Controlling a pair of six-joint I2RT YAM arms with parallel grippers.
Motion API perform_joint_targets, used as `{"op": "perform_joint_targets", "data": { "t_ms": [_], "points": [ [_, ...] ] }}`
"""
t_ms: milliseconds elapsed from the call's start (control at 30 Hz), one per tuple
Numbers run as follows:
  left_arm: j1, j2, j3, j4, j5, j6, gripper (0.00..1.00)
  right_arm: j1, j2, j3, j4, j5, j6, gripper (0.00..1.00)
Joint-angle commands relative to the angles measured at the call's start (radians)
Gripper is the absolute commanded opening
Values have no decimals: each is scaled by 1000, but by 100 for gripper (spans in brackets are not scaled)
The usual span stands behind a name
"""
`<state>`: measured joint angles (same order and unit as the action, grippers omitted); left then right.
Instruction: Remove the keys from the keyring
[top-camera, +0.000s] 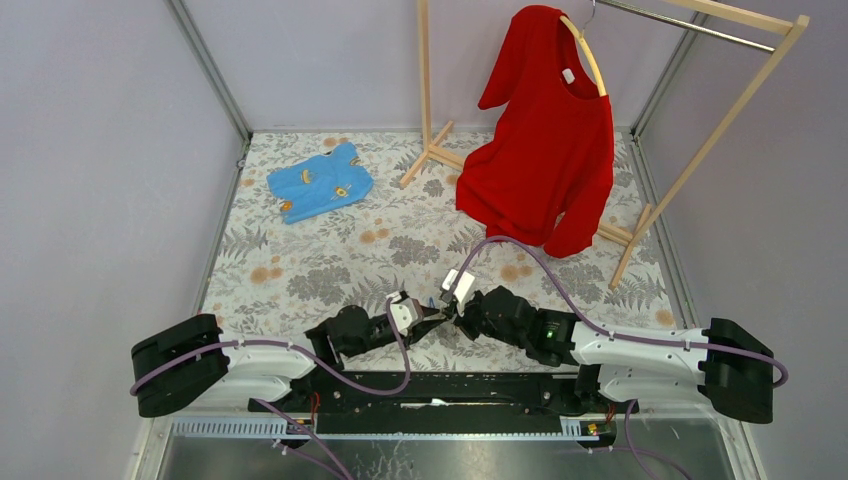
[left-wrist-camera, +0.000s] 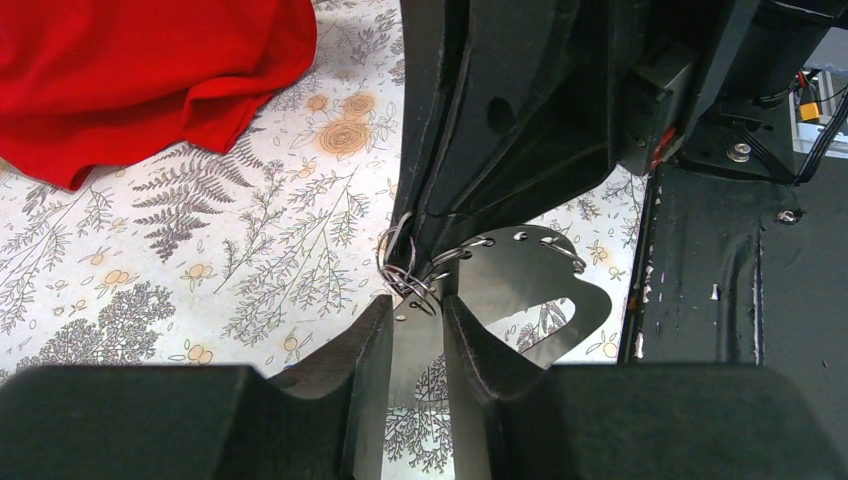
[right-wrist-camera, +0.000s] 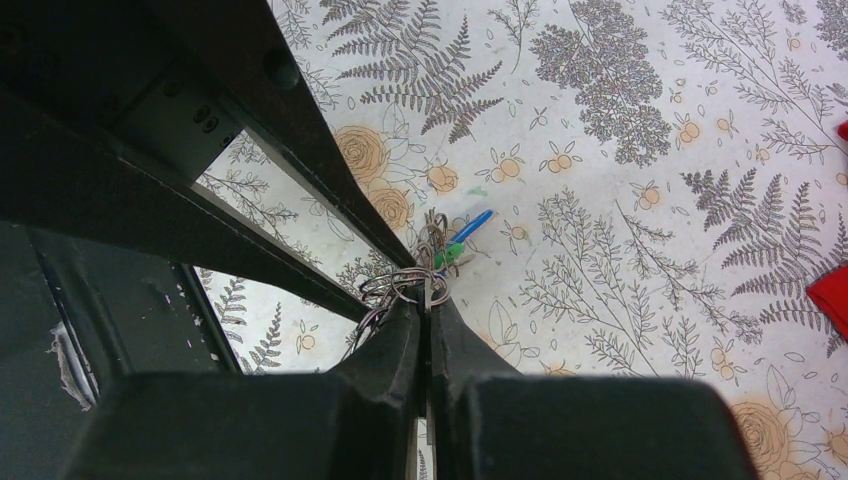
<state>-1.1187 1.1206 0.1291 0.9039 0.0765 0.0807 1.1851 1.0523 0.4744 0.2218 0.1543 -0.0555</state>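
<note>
The keyring is a bunch of thin wire rings (left-wrist-camera: 404, 272) joined to a flat silvery metal plate (left-wrist-camera: 525, 270) with small holes. My left gripper (left-wrist-camera: 417, 310) is closing on a strip of that plate. My right gripper (right-wrist-camera: 428, 305) is shut on a thin metal piece at the rings (right-wrist-camera: 400, 288), and its dark fingers (left-wrist-camera: 500, 120) reach down to the rings in the left wrist view. A blue-headed key (right-wrist-camera: 470, 225) and a green bit (right-wrist-camera: 447, 258) hang beyond the rings. In the top view both grippers meet tip to tip, left (top-camera: 432, 317) and right (top-camera: 455, 310), low over the floral cloth.
A red shirt (top-camera: 545, 130) hangs on a wooden rack (top-camera: 700, 140) at the back right, its hem on the cloth (left-wrist-camera: 150, 70). A blue garment (top-camera: 320, 182) lies at the back left. The black base rail (left-wrist-camera: 740, 280) runs along the near edge.
</note>
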Motion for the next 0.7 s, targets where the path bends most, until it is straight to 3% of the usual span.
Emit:
{"op": "perform_joint_targets", "data": {
  "t_ms": [0,167,400,667],
  "points": [
    [-3,-6,46,56,-31,-2,25,-1,9,36,-1,-32,8,0],
    [-3,9,56,37,-59,-3,0,-1,8,36,-7,-21,12,0],
    [-3,-3,35,29,-73,-11,0,-5,2,37,-44,95,83,0],
    [-34,-46,15,26,-86,26,0,-70,38,32,-54,42,162,0]
  ]
}}
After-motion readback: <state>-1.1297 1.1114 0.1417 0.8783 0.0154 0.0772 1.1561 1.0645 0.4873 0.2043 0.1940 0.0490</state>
